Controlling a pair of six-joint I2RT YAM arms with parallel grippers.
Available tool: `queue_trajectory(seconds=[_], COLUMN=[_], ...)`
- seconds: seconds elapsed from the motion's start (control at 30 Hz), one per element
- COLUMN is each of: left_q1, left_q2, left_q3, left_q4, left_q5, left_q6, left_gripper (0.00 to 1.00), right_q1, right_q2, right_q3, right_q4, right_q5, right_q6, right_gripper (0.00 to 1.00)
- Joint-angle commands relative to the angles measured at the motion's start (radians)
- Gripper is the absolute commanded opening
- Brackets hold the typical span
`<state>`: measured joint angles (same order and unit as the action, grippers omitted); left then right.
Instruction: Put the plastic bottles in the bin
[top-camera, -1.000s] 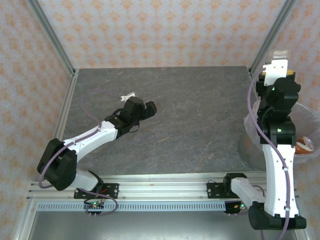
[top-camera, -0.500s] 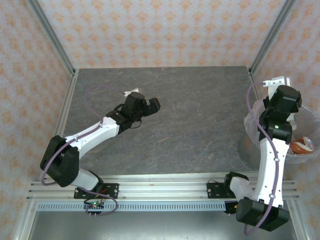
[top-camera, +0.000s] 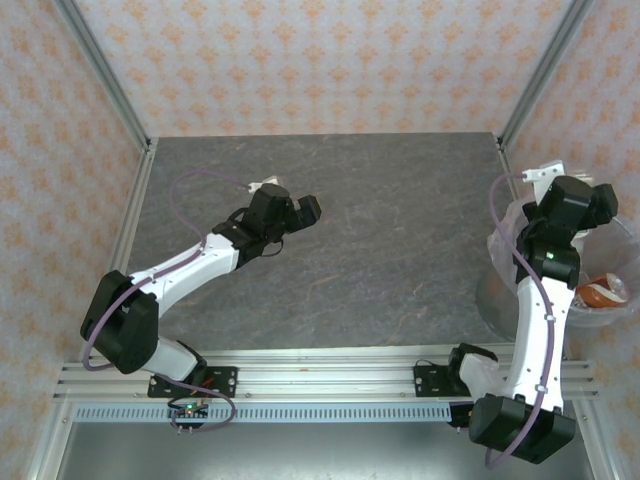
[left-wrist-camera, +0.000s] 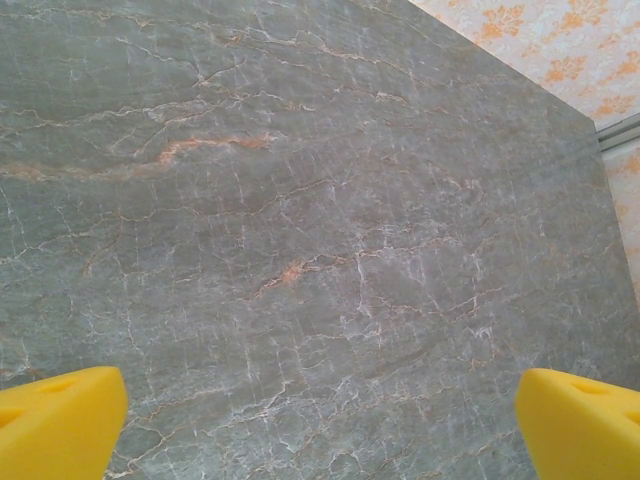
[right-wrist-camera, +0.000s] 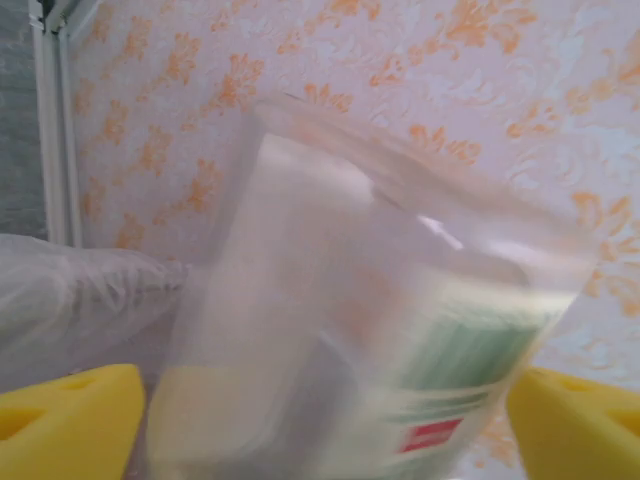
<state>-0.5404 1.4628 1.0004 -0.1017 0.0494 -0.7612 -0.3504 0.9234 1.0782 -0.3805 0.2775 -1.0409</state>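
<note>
Moved: right arm has swung down and outward from its raised pose near the far corner post, so the right gripper (top-camera: 600, 203) now hangs over the bin (top-camera: 626, 250). The left arm has shifted only slightly.
Right gripper: its fingers (right-wrist-camera: 70, 415) stand wide apart at the lower corners of the wrist view and clamp nothing.
Bottle: a clear bottle (right-wrist-camera: 380, 320) with a green label sits between those fingers. It is smeared by motion, and I judge it loose and dropping rather than gripped.
Long axis: it runs steeply through the wrist view, leaning up toward the right. Which end carries the cap is too blurred to tell.
Bin: it stands at the right edge of the scene beside the right arm, lined with a whitish bag (right-wrist-camera: 70, 290).
Inside: one orange-labelled bottle (top-camera: 600, 293) lies at the near side of the bin.
Key relation: the bin's mouth lies straight below the right gripper, so the bottle only has to go down, with no sideways travel.
Left gripper: the left gripper (left-wrist-camera: 320, 430) has its fingers spread with nothing between them. It hovers over the grey table (top-camera: 400, 230) at mid-left, well apart from the bin.
Nearer arm: the right one, by far.
Stage: the drop itself, by my reading, and late in the task.
Next: probably lift the right arm clear of the bag.
Risk: the bottle could catch the bag's slack rim near the arm and slide outside.
</note>
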Motion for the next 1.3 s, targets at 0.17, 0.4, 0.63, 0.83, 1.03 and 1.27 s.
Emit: queue_trajectory(seconds=[0.17,0.4,0.63,0.83,1.03,1.27], left_q1=[0.011,0.011,0.017,0.029,0.05,0.138], left_q2=[-0.005,-0.027,-0.073,-0.117,-0.161,-0.242], left_q3=[0.046,0.046,0.03,0.006,-0.015,-0.023], left_q4=[-0.014,-0.023,-0.041,-0.067,-0.082,-0.188], left_q5=[0.009,-0.015,-0.054,-0.098,-0.171,-0.368], left_q6=[0.004,0.008,0.021,0.032,0.05,0.103], left_gripper=[1.0,1.0,1.0,1.0,1.0,1.0], right_q1=[-0.004,-0.003,0.012,0.051,0.161,0.357], right_q2=[-0.065,-0.083,-0.098,-0.085,-0.068,0.022], right_q3=[0.036,0.136,0.12,0.054,-0.039,-0.198], right_q4=[-0.004,-0.119,-0.017,0.106,0.208,0.332], right_q5=[0.002,-0.269,-0.671,-0.801,-0.898,-0.807], right_q6=[0.19,0.572,0.833,0.951,1.024,0.992], right_gripper=[0.99,0.99,0.99,0.99,0.99,0.99])
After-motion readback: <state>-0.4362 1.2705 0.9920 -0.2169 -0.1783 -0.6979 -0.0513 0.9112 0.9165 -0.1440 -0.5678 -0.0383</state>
